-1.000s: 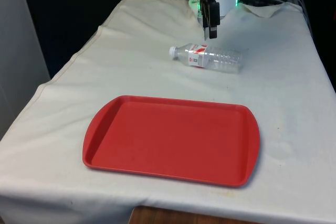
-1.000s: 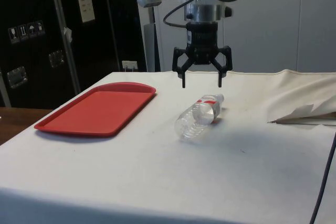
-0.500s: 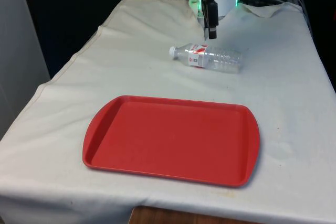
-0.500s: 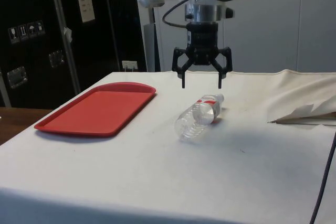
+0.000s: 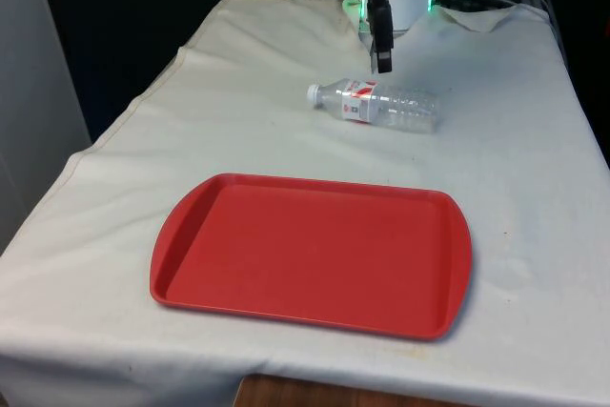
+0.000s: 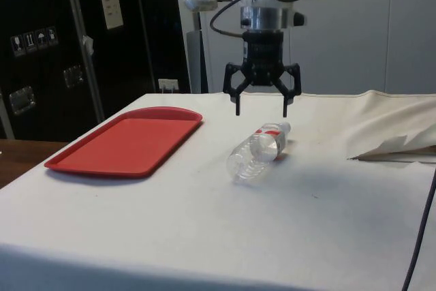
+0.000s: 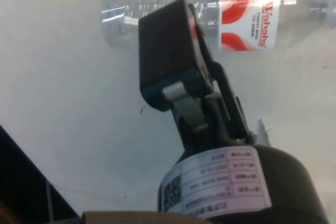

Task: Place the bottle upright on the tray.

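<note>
One water bottle [image 6: 259,151] lies sideways on the bench beyond the red tray [image 5: 315,253]; jaws [image 6: 261,109] hang spread above it. Round and slick, it could roll or slip sideways during pinching.

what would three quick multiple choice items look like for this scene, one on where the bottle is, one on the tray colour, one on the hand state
1. Where is the bottle?
A. lying on the white cloth, off the tray
B. standing on the tray
C. held in the hand

2. What colour is the tray?
A. blue
B. red
C. green

3. What state is the hand in?
A. shut on the bottle
B. open, above the bottle
C. open, resting on the tray

Answers:
1. A, since the side view has it on its side on the cloth, apart from the tray.
2. B, since it is red in the front and side views.
3. B, since the fingers are spread and hold nothing.
</note>
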`<action>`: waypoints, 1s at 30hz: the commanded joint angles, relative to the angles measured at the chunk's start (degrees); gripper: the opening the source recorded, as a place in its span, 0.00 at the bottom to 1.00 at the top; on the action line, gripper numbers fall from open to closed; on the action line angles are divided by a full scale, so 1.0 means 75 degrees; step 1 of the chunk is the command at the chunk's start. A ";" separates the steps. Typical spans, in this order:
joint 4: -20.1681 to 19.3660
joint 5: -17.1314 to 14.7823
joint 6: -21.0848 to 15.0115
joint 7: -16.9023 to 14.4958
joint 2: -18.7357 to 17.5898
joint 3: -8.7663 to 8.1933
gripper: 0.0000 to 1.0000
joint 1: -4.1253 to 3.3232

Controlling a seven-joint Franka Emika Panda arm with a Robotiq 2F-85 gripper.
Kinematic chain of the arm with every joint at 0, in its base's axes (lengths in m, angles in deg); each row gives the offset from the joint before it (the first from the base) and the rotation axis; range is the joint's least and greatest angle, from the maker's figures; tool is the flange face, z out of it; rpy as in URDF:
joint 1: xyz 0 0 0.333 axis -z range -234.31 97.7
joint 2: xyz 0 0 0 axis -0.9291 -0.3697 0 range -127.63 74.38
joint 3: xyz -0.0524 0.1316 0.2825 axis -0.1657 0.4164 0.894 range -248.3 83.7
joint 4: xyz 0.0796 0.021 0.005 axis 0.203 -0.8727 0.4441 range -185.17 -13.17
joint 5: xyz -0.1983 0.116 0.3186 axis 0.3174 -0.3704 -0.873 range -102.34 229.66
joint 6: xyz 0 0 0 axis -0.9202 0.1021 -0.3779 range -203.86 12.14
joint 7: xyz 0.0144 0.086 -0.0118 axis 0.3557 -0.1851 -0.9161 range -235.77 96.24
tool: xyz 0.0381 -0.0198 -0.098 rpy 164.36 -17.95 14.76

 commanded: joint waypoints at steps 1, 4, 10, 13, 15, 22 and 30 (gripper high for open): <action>-0.0015 -0.0138 -0.0138 0.0038 -0.0015 0.0015 1.00 -0.0023; -0.0015 -0.0260 -0.0138 0.0031 -0.0023 0.0015 1.00 -0.0031; -0.0008 -0.0504 -0.0122 0.0000 -0.0015 0.0015 1.00 -0.0038; -0.0008 -0.0649 -0.0122 -0.0008 -0.0015 0.0015 1.00 -0.0038; -0.0008 -0.0741 -0.0115 -0.0015 -0.0015 0.0015 1.00 -0.0046; -0.0008 -0.1047 -0.0099 -0.0046 0.0000 0.0023 1.00 -0.0053; 0.0000 -0.1383 -0.0084 -0.0053 0.0008 0.0015 1.00 -0.0061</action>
